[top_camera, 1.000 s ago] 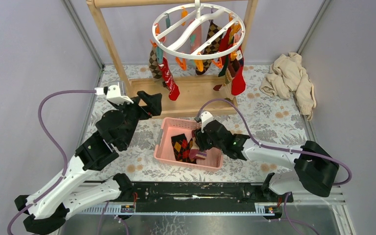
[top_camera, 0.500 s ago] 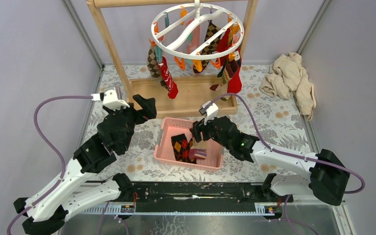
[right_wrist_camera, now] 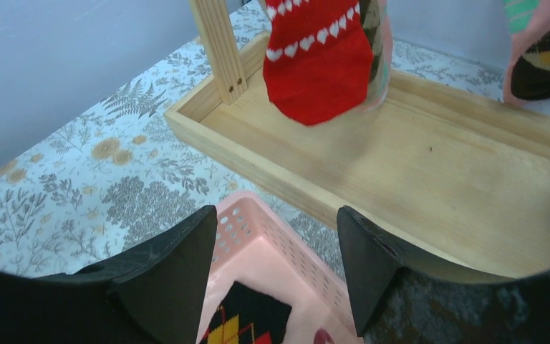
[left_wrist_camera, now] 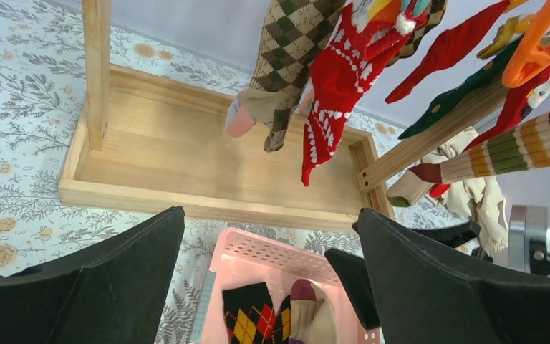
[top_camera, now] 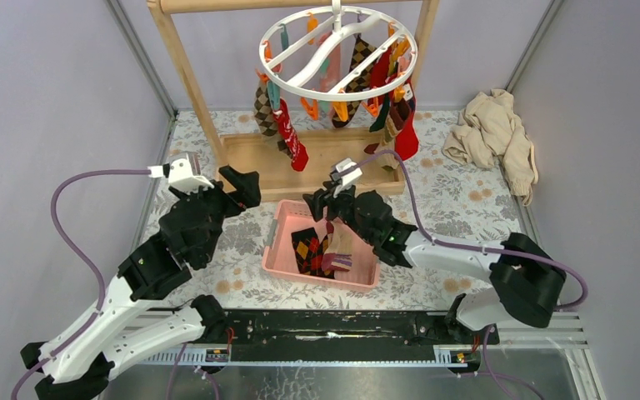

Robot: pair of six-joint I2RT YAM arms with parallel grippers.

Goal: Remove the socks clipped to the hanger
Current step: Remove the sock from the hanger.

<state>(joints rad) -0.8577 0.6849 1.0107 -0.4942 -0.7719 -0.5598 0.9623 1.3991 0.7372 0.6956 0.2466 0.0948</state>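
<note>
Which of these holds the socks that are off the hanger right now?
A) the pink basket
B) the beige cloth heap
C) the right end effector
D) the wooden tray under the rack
A: a black diamond-patterned sock lies inside the pink basket with a beige sock beside it, while the other socks hang from the white hanger.

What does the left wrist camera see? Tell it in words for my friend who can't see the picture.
The left gripper is wide open and empty, its two black fingers filling the bottom corners. Between them shows a pink basket holding a few socks. Behind it lies a wooden tray, and over the tray hang a red sock with white marks and a brown checked sock.
</note>
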